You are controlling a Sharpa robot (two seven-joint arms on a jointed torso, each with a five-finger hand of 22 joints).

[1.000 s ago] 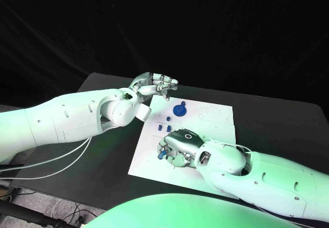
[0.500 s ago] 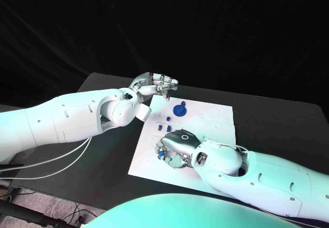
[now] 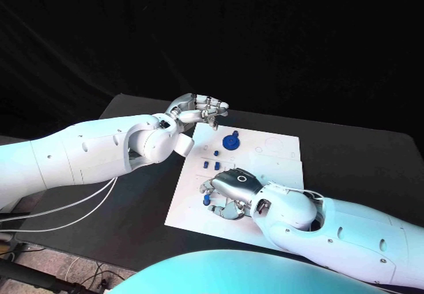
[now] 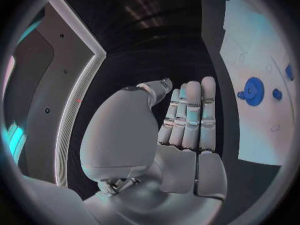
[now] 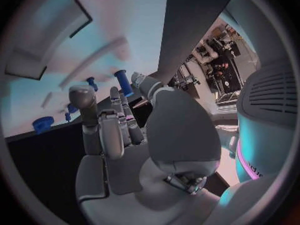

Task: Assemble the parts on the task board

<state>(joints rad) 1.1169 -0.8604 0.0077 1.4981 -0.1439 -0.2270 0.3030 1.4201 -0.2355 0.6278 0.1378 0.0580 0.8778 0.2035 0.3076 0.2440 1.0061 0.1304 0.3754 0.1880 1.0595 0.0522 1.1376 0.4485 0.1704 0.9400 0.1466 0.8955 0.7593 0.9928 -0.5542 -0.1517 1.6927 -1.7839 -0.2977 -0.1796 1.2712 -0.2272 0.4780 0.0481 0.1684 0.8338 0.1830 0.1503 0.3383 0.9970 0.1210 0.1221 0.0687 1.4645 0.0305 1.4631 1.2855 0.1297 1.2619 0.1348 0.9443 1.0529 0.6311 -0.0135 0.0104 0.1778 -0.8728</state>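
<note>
**Inspector:** Start on the left. What is the left hand (image 3: 200, 109) doing?

**Onlooker:** It hangs over the far left corner of the task board (image 3: 196, 208), above the counter (image 3: 132, 202). Its fingers (image 4: 190, 116) lie straight and side by side, thumb folded across; nothing sits in them. I would call it part open, empty and idle.

**Inspector:** And the board itself?

**Onlooker:** A blue gear (image 3: 231, 142) stands near the far edge. A few small blue pegs (image 3: 212, 164) stand in the middle, just beside the right hand.

**Inspector:** The right hand (image 3: 227, 191)?

**Onlooker:** Knuckles up, low over the near half of the board, fingers curled downward. A small blue part (image 3: 206, 199) shows at its fingertips. From the wrist camera a blue peg (image 5: 123, 82) stands just beyond the fingertips. Whether it is pinched or merely touched, I cannot tell.

**Inspector:** Your judgement on the step?

**Onlooker:** Setting down a peg, I judge; assembly looks partly done. The next move is to open fully, then draw away, leaving the peg standing on the board.
</note>
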